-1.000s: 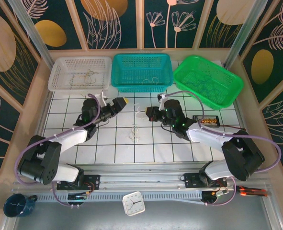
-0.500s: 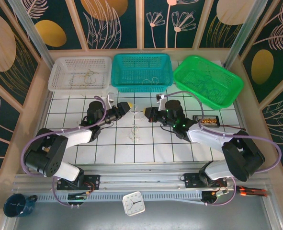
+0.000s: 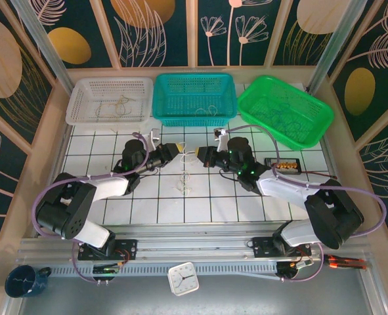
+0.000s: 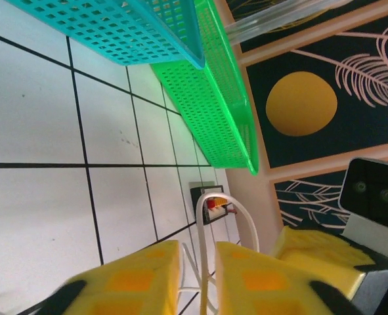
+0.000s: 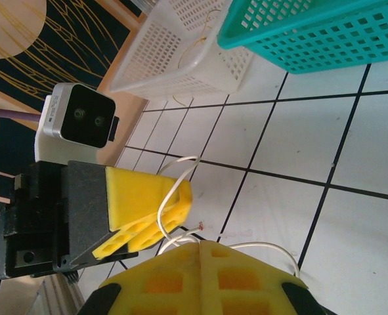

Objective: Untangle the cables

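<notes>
Cables (image 3: 184, 182): a small knot of thin pale loops on the white tiles, in front of the teal basket (image 3: 194, 119), about level with its middle. You can't sort the colours at this size.
Whitish cable (image 4: 199, 243): one thin strand, held up above the tiles. It loops between the two grippers and sits nearer the teal basket than the knot does.
Right gripper (image 5: 200, 249): yellow pads pressed flat together, clenched on the whitish cable. Wire curls out on both sides of the seam.
Left gripper (image 3: 175, 149): nearly tip to tip with the right one, in front of the teal basket. The strand runs through the narrow slot between its pads. It is still loose, not pinched.
Teal basket: a few pale wire loops on its floor.
White basket (image 3: 108, 120): just left of the teal basket, with thin tan and pale wires inside.
Green basket (image 3: 272, 125): just right of the teal basket and set askew to it, with thin dark wires inside.
</notes>
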### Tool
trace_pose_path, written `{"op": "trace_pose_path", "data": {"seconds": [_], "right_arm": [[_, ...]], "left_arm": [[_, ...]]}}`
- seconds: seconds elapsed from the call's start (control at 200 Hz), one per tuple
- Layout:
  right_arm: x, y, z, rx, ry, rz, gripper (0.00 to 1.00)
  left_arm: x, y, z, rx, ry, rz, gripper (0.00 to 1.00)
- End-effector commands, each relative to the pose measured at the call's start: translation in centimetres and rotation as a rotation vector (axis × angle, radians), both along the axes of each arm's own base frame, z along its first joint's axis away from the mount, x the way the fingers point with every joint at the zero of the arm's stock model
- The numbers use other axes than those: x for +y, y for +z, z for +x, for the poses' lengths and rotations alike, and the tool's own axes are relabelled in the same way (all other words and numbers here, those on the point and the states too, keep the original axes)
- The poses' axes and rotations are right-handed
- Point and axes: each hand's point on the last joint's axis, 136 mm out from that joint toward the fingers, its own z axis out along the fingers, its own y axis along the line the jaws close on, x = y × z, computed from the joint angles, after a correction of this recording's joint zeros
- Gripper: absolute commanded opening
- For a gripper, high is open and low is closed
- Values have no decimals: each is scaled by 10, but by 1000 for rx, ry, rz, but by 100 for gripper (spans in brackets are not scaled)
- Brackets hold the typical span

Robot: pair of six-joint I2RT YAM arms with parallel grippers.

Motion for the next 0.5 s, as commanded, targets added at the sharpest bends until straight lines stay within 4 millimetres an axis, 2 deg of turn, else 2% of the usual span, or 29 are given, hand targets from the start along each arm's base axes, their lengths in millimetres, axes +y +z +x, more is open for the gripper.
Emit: {"op": "trace_pose_path", "data": {"seconds": [0.0, 0.075, 0.27, 0.37, 0.495], "right_arm": [[-4, 1, 0, -23, -17, 7, 0], [-9, -10, 3, -18, -45, -29, 0], [-15, -36, 4, 11, -74, -74, 0], [-17, -42, 5, 21, -85, -83, 0], [-16, -44, 7, 20, -90, -88, 0]], "left_arm": [[-3, 16, -1, -56, -11, -29, 9], [-3, 27, -1, -73, -13, -38, 0], [-7, 73, -4, -126, -40, -118, 0], [-12, 94, -8, -140, -83, -179, 0], [-15, 110, -12, -148, -114, -234, 0]]}}
